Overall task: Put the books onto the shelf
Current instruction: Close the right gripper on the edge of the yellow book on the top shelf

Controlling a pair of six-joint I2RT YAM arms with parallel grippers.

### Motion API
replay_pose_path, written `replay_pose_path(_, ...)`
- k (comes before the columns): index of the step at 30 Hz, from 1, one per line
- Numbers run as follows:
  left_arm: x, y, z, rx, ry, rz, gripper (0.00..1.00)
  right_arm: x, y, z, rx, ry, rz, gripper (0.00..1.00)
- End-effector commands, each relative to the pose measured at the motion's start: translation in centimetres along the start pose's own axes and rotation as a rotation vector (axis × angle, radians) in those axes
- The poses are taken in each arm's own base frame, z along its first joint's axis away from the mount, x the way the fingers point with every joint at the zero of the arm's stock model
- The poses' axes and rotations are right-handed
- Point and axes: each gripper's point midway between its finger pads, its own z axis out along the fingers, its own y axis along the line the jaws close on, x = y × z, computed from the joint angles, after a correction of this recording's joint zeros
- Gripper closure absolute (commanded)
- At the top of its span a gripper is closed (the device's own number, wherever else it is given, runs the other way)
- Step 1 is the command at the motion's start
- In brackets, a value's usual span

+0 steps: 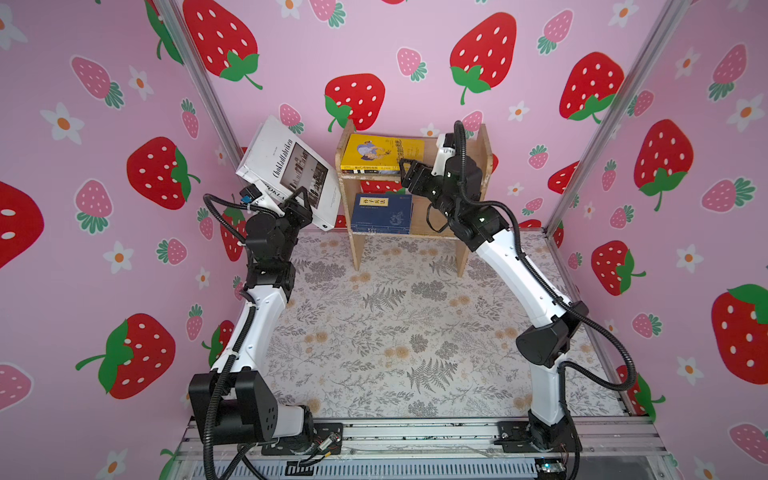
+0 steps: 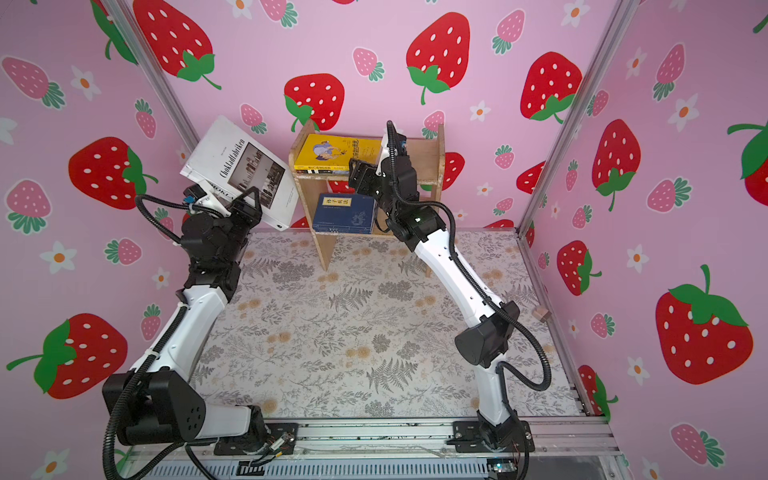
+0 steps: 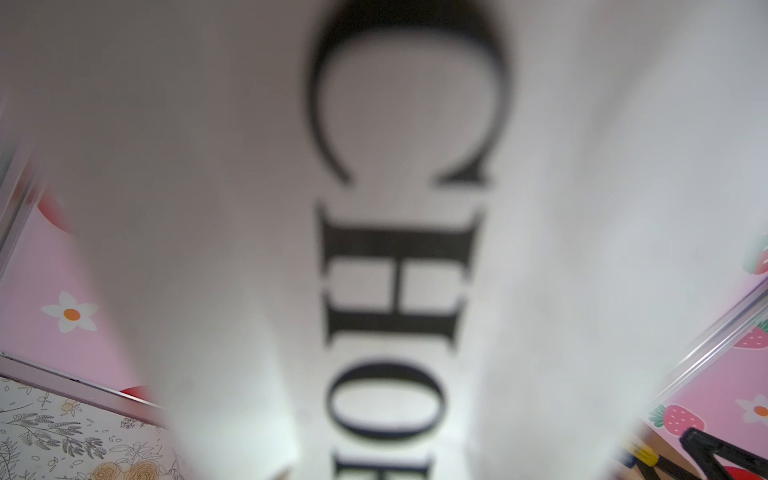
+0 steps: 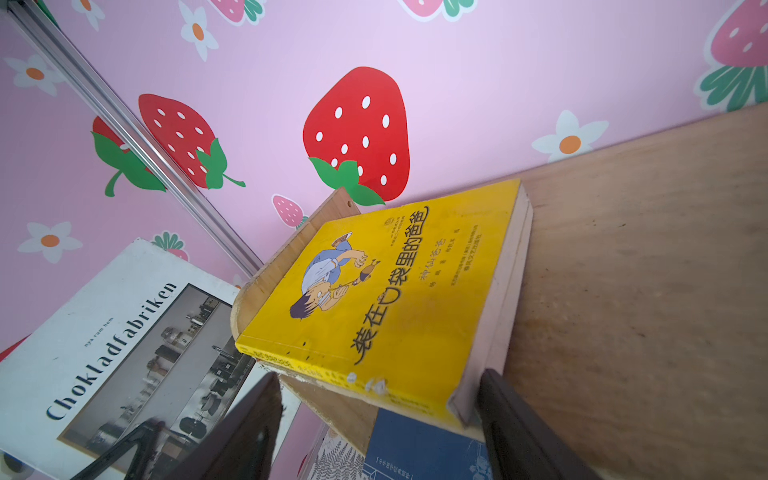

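Up left of the shelf, the left gripper is clamped on the white book, held by one edge. It looks heavy and could slip or hit the shelf. The right gripper, jaws apart, is by the yellow book.

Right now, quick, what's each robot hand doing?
The left gripper is shut on the white Chokladfabriken book, beside the shelf.
The right gripper is open, empty, by the yellow book on the shelf.
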Motion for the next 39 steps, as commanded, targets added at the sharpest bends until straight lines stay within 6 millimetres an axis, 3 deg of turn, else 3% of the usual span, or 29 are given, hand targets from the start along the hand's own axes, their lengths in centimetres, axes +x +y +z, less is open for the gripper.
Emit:
replay_pose_path(1,-1.8,-7.2,-0.8,0.244,-0.012,-0.015,0.92,2.3,9.6,-2.3,-0.307,0.07,0.039,0.24)
replay_pose_path(10,-1.8,-7.1,-1.1,0.24,-0.014,-0.028,0.92,4.3,11.4,-3.7,-0.328,0.112,0.044,0.24)
replay_pose_path(16,-1.6,-7.1,-1.0,0.245,-0.011,-0.039,0.92,4.3,12.3,-4.9,-0.333,0.104,0.024,0.24)
replay_pose_path(22,-1.4,-7.1,-1.0,0.247,-0.007,-0.044,0.92,5.1,9.9,-5.1,-0.218,0.113,-0.007,0.2)
replay_pose_path(30,-1.1,-7.1,-1.0,0.256,-0.002,-0.065,0.92,4.2,6.6,-6.1,-0.11,0.073,-0.015,0.18)
replay_pose_path(39,-1.0,-7.3,-1.0,0.257,0.004,-0.051,0.92,1.3,5.3,-8.8,-0.092,-0.003,0.003,0.12)
